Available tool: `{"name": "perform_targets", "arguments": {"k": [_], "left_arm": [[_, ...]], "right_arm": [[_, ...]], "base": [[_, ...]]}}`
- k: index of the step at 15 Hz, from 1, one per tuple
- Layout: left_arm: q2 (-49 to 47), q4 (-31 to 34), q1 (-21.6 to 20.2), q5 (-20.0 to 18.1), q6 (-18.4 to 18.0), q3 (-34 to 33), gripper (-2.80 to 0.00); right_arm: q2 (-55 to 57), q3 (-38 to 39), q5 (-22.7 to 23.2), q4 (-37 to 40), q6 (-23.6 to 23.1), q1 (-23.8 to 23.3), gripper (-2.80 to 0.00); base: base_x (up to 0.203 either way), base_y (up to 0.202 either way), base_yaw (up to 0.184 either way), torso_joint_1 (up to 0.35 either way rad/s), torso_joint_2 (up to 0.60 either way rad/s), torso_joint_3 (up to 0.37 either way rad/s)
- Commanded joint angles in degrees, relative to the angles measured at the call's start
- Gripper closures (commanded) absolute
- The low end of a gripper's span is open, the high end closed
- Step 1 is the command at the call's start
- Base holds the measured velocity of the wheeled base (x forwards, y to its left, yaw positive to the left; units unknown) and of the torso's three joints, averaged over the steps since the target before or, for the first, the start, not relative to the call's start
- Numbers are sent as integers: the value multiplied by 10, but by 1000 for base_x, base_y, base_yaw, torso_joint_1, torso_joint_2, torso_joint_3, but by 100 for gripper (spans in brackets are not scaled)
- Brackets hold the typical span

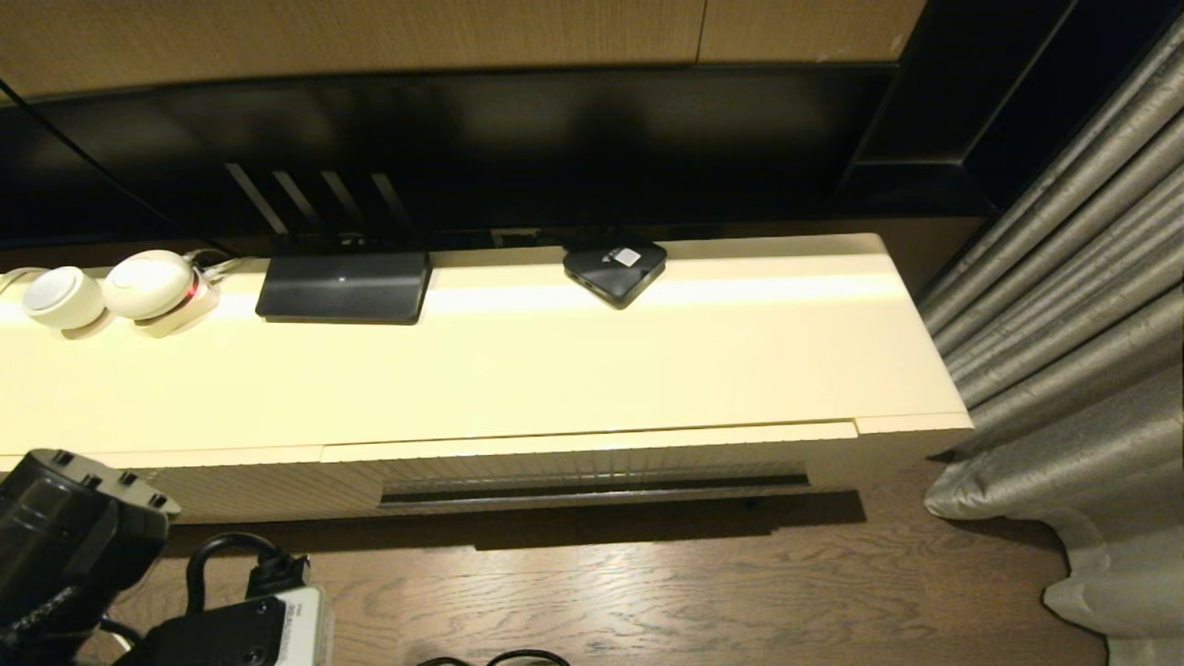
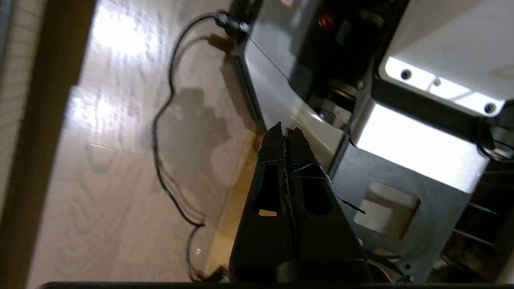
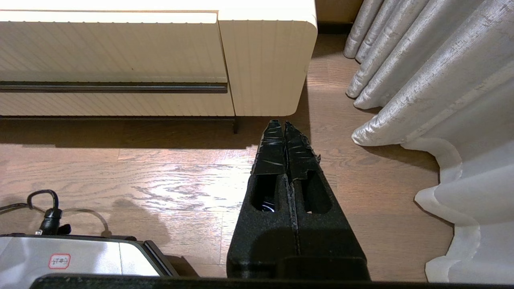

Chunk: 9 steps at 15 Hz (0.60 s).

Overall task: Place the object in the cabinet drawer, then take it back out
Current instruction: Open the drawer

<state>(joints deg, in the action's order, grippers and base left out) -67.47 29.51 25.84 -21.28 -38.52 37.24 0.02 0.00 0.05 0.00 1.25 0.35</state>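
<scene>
The object is out of view in every frame. The cabinet drawer (image 1: 592,461) is pushed in, its ribbed cream front flush with the long low cabinet (image 1: 555,370), and its dark slot handle (image 1: 592,488) runs beneath. The right wrist view shows the same drawer front (image 3: 112,52) and handle (image 3: 112,86). My left arm (image 1: 65,536) sits at the lower left of the head view. Its left gripper (image 2: 284,130) is shut and empty, pointing down over the floor beside my own base. The right gripper (image 3: 284,124) is shut and empty, low above the floor before the cabinet's right end.
On the cabinet top lie a flat black box (image 1: 344,287), a small black square box (image 1: 614,266) and two white round devices (image 1: 120,294). A grey curtain (image 1: 1091,324) hangs at the right. A black cable (image 2: 164,132) snakes over the wooden floor by my base (image 2: 401,144).
</scene>
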Motion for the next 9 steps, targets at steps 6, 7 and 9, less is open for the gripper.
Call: {"name": "perform_targets", "arguments": {"k": [6,7,9], "left_arm": [[-69,12,10,4,-3,-10,0],[-79,14,14,4,-1,-10,0],[-104,35,14,9,-1,-7,0]], "right_arm": [[1,0,0,0,0,0,0],[1,1,0,0,0,0,0],[1,0,0,0,0,0,0]], "base": [[0,0,0,0,0,0],[0,0,0,0,0,0],[0,0,0,0,0,0]]}}
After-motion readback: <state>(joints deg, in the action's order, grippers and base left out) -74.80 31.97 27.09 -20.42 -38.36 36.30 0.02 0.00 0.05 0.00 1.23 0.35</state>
